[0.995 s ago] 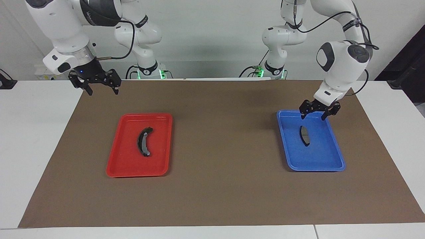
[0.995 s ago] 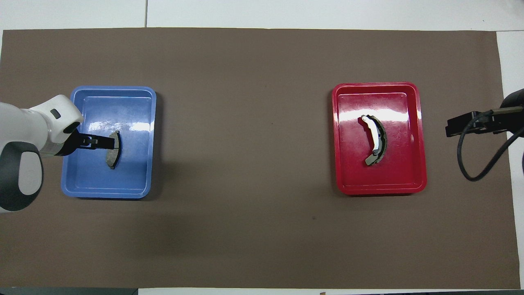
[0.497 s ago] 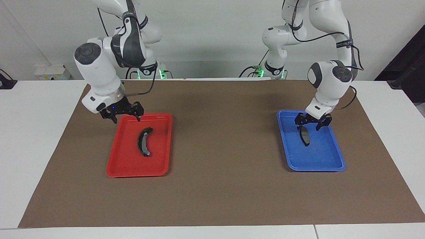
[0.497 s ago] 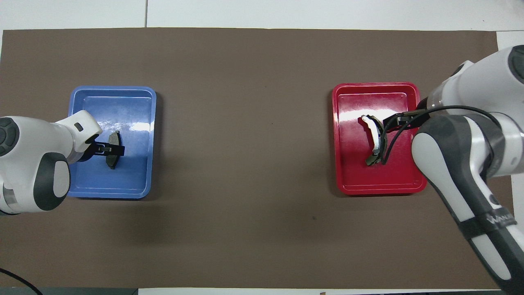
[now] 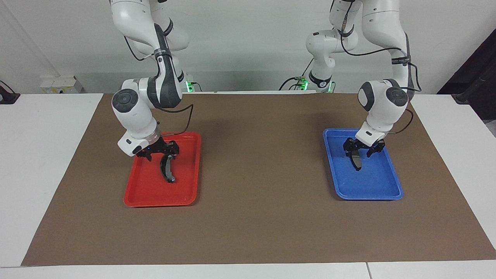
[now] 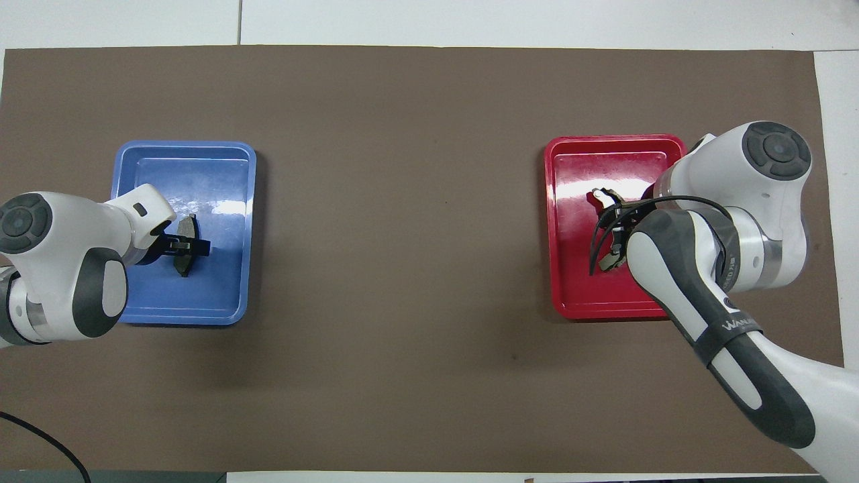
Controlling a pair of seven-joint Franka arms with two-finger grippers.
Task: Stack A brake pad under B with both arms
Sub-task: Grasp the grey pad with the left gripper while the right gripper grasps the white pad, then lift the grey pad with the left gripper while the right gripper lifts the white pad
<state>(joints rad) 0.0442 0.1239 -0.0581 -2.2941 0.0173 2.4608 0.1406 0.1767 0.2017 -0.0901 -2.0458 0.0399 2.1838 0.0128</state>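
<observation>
The short dark-grey A brake pad (image 5: 356,162) lies in the blue tray (image 5: 368,193) at the left arm's end of the table. My left gripper (image 5: 363,150) is low over it, open, with a finger on each side of the pad's middle. In the overhead view the left gripper (image 6: 184,246) covers the pad's middle (image 6: 186,227). The crescent B (image 5: 169,172) lies in the red tray (image 5: 155,195). My right gripper (image 5: 162,153) is low over B's middle, open. In the overhead view the right arm hides most of B (image 6: 604,198).
Both trays sit on a brown mat (image 5: 255,174) that covers most of the white table. The blue tray (image 6: 188,151) and red tray (image 6: 604,147) stand well apart, with bare mat between them.
The right arm has swung in from beside the table and come down over B in the red tray. The left gripper has dropped lower around the pad. Neither piece has moved.
</observation>
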